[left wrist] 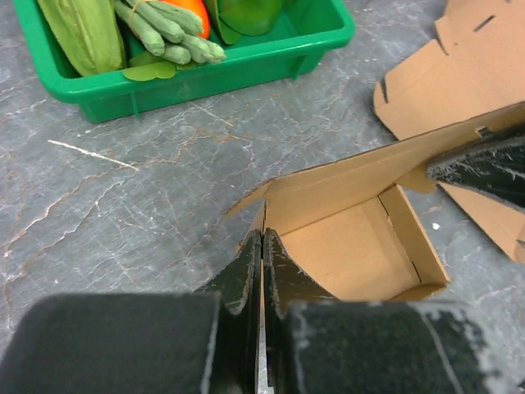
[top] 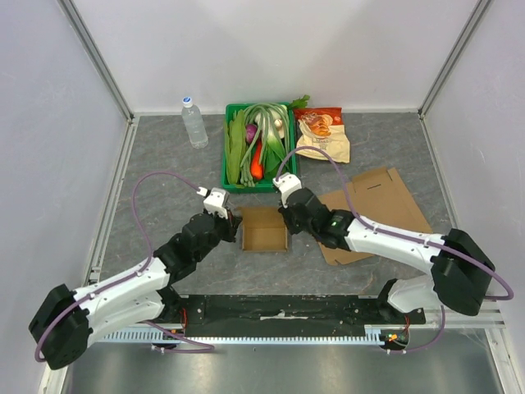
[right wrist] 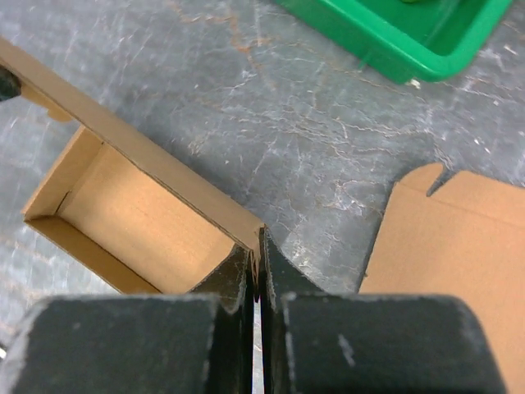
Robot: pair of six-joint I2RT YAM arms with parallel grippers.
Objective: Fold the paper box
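The paper box (top: 264, 229) is a small brown cardboard tray standing open-topped on the grey table, between my two arms. My left gripper (top: 233, 223) is shut on the left end of the box's raised back flap; in the left wrist view its tips (left wrist: 262, 245) pinch that flap's corner. My right gripper (top: 286, 216) is shut on the right end of the same flap, and the right wrist view shows its tips (right wrist: 256, 245) clamped at a corner of the flap (right wrist: 139, 217). A right finger (left wrist: 484, 164) shows at the flap's far end.
A flat cardboard sheet (top: 377, 209) lies right of the box, partly under my right arm. Behind stand a green bin (top: 227, 152) of vegetables, a water bottle (top: 194, 121) and a snack bag (top: 321, 134). White walls enclose the table on three sides.
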